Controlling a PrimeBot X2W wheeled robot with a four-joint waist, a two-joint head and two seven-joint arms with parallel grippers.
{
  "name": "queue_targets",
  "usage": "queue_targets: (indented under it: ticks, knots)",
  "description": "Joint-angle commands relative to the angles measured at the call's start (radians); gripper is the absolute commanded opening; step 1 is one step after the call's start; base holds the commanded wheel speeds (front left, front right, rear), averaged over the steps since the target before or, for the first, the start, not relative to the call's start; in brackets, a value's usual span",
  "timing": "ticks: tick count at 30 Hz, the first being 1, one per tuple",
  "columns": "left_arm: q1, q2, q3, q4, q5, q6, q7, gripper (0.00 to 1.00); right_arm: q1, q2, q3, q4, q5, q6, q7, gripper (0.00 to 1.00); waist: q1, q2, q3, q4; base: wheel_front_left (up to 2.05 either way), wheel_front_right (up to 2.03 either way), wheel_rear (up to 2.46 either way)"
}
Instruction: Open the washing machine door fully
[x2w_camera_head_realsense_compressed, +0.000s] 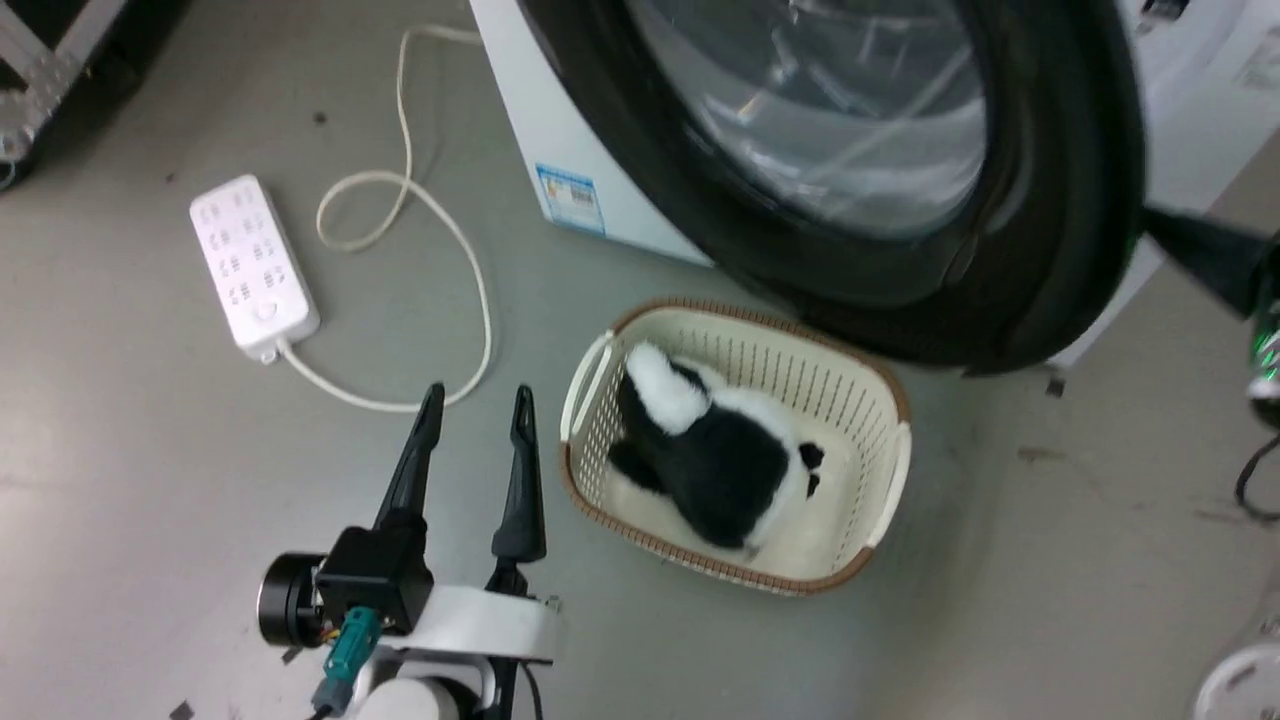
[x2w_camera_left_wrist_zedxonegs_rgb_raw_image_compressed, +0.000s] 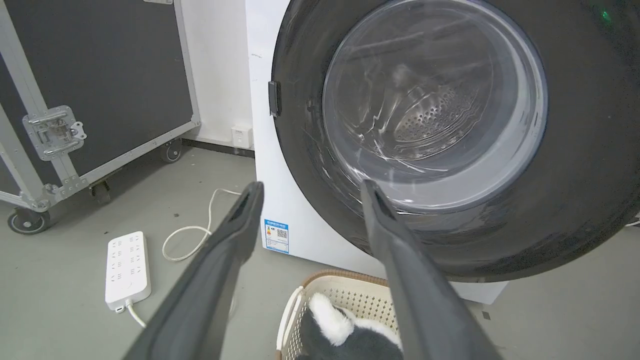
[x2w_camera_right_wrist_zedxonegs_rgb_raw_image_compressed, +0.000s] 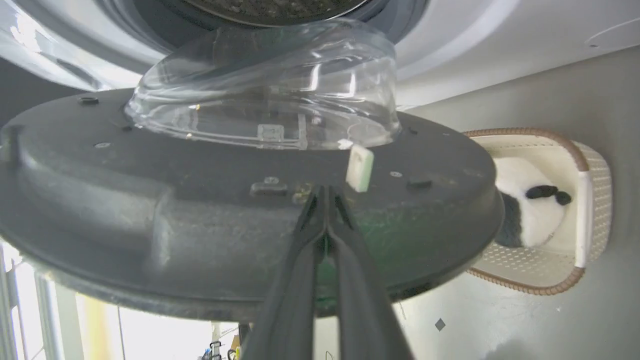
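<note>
Two pinched-together fingers (x2w_camera_right_wrist_zedxonegs_rgb_raw_image_compressed: 300, 280) of the right tool (x2w_camera_right_wrist_zedxonegs_rgb_raw_image_compressed: 326, 192), holding nothing, rest on the inside of the washing machine door (x2w_camera_right_wrist_zedxonegs_rgb_raw_image_compressed: 150, 225). Tips may skid off, leaving it half-open.

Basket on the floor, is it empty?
No, a black and white fluffy toy lies inside the basket.
</note>
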Motion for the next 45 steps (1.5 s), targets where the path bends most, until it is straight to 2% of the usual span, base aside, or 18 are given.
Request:
queue_targets:
  ticks: [1, 11, 18, 22, 26, 31, 32, 33, 34, 37, 39, 45]
  knots:
    - [0.013, 0.001, 0.004, 0.004, 0.007, -0.004, -0.006, 1.0, 0.026, 0.006, 0.018, 0.008, 0.025, 0.001, 0.008, 0.0, 0.0002, -0.0001, -0.048, -0.012, 0.0, 0.0, 0.0]
    - [0.073, 0.001, 0.031, 0.017, 0.03, -0.038, -0.006, 1.0, 0.249, 0.006, 0.402, 0.054, 0.411, 0.001, -0.092, 0.0, 0.0002, -0.0001, -0.115, -0.026, 0.0, 0.0, 0.0]
    - [0.1, 0.001, 0.03, 0.033, 0.02, -0.053, -0.006, 1.0, 0.4, 0.007, 0.718, -0.003, 0.651, 0.001, -0.192, 0.0, 0.0002, -0.0001, -0.142, -0.016, 0.0, 0.0, 0.0]
    - [0.116, 0.001, 0.025, 0.041, 0.026, -0.061, -0.006, 1.0, 0.471, 0.007, 0.872, -0.057, 0.745, 0.001, -0.264, 0.0, 0.0002, -0.0001, -0.152, -0.007, 0.0, 0.0, 0.0]
    - [0.128, 0.001, 0.023, 0.045, 0.025, -0.063, -0.006, 1.0, 0.505, 0.007, 0.953, -0.089, 0.795, 0.001, -0.333, 0.0, 0.0002, -0.0001, -0.155, 0.001, 0.0, 0.0, 0.0]
    - [0.135, 0.001, 0.023, 0.048, 0.021, -0.063, -0.006, 1.0, 0.506, 0.007, 0.953, -0.089, 0.8, 0.001, -0.396, 0.0, 0.0002, -0.0001, -0.158, -0.004, 0.0, 0.0, 0.0]
    - [0.137, 0.001, 0.026, 0.048, 0.02, -0.062, -0.006, 1.0, 0.502, 0.004, 0.942, -0.095, 0.785, 0.001, -0.418, 0.38, 0.0002, -0.0001, -0.16, -0.01, 0.0, 0.0, 0.0]
    - [0.138, 0.001, 0.028, 0.048, 0.019, -0.061, -0.006, 1.0, 0.5, 0.0, 0.933, -0.104, 0.768, 0.001, -0.44, 0.85, 0.0002, -0.0001, -0.162, -0.017, 0.0, 0.0, 0.0]
    - [0.139, 0.001, 0.031, 0.049, 0.017, -0.06, -0.006, 1.0, 0.499, -0.004, 0.923, -0.116, 0.751, 0.001, -0.465, 1.0, 0.0002, -0.0001, -0.164, -0.024, 0.0, 0.0, 0.0]
    - [0.137, 0.001, 0.039, 0.052, 0.009, -0.063, -0.006, 1.0, 0.504, -0.035, 0.887, -0.184, 0.683, 0.001, -0.558, 1.0, 0.0002, -0.0001, -0.177, -0.053, 0.0, 0.0, 0.0]
    - [0.136, 0.001, 0.046, 0.054, 0.003, -0.073, -0.006, 1.0, 0.515, -0.072, 0.881, -0.274, 0.586, 0.001, -0.674, 1.0, 0.0002, -0.0001, -0.188, -0.078, 0.0, 0.0, 0.0]
    - [0.133, 0.001, 0.092, 0.064, 0.007, -0.09, -0.006, 1.0, 0.589, -0.232, 0.97, -0.511, 0.267, 0.001, -0.996, 1.0, 0.0002, -0.0001, -0.219, -0.159, 0.0, 0.0, 0.0]
